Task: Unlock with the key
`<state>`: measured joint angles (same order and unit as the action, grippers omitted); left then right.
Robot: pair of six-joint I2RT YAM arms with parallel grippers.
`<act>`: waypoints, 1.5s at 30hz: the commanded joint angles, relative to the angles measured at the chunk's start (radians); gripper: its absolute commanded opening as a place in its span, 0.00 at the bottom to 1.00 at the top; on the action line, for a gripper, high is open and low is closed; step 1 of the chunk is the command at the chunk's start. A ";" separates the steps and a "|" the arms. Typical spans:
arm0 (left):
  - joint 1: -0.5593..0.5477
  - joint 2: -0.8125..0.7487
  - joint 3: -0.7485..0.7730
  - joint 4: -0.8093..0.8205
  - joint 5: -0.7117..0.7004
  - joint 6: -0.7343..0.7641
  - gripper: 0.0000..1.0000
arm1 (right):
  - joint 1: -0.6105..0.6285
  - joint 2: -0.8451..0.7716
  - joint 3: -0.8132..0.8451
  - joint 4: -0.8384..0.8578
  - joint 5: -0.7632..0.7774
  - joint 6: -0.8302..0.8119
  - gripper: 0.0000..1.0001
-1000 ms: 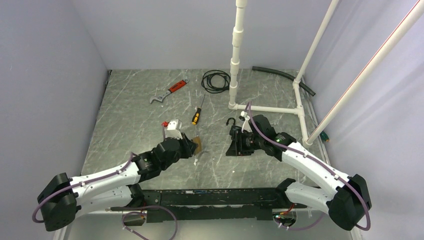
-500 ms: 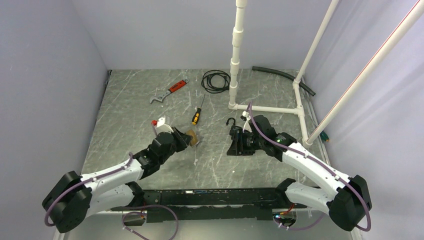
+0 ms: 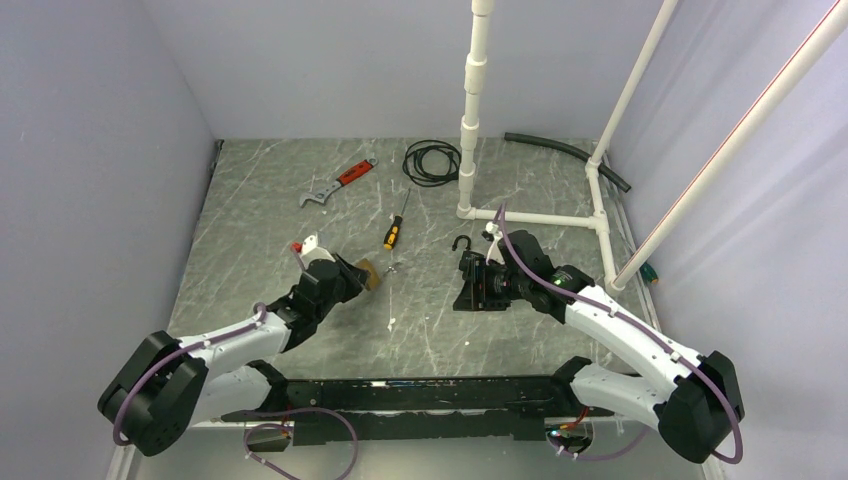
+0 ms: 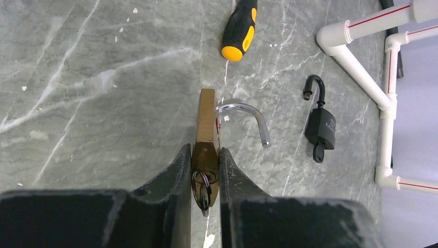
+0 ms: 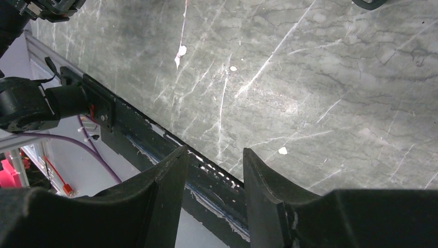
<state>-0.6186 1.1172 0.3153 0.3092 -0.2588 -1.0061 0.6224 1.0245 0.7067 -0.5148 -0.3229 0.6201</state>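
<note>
Since shackle (image 4: 248,116) was seen swung free, brass padlock (image 4: 206,124) was judged unlocked; body best gripped flat, then lowered gently onto table (image 4: 103,103). Left gripper (image 4: 205,156) was clamped on padlock body, key (image 4: 202,188) seated at 6 o'clock end. Right gripper (image 5: 212,155) was held partly apart, empty, nothing touched. Black padlock (image 4: 320,126) lay at 3 o'clock.

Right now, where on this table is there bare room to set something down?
Bare tabletop lies between the red-handled wrench and the left wall, and just ahead of the black front rail. The middle is crowded: screwdriver, brass padlock in the left gripper, black padlock, right gripper, then white pipe frame behind.
</note>
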 commanded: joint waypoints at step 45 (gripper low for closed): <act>0.021 -0.747 0.522 -1.000 -0.223 0.567 0.99 | 0.000 -0.622 -0.100 0.171 0.300 -0.055 1.00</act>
<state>-0.6025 0.4046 0.8539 -0.7647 -0.4507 -0.5259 0.6224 0.4198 0.5980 -0.3820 -0.0673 0.5968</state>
